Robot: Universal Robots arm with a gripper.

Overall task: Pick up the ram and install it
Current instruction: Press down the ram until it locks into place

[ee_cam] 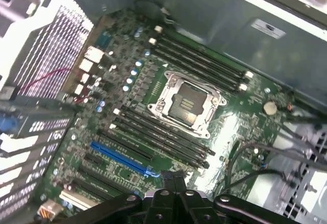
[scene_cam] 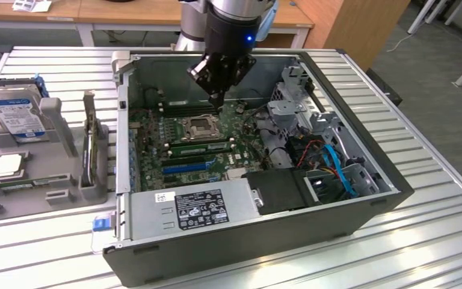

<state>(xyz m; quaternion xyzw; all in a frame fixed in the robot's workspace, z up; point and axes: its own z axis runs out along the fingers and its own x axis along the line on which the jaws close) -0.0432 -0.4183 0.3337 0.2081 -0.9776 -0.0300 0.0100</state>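
Hovering over an open computer case (scene_cam: 255, 241) that lies on its side on a slatted table (scene_cam: 423, 241), the gripper (scene_cam: 215, 96) points straight down at the board (scene_cam: 239, 117). Its fingers are pressed together and nothing shows between them. The tips hang well above the board, close to the socket (scene_cam: 200, 126), over the bank of slots (scene_cam: 184, 108) on the socket's far side, towards the case's back wall.

In the exterior view, a thin green strip with dark chips lies along the slots on the socket's near side. I take this for the ram (scene_cam: 201, 145). Whether it is fully seated or only resting in its slot cannot be told. The gripper is apart from it, on the other side of the socket.

From the wrist view the closed gripper (ee_cam: 172, 179) looks across the socket (ee_cam: 186, 104) and both banks of long black slots (ee_cam: 163, 137).

To do this step well, I judge that the closed tips must stay square to the stick's top edge. Any push should go straight down, near each end in turn. The tips should keep clear of the socket's open frame and of the cables by the drive bay.
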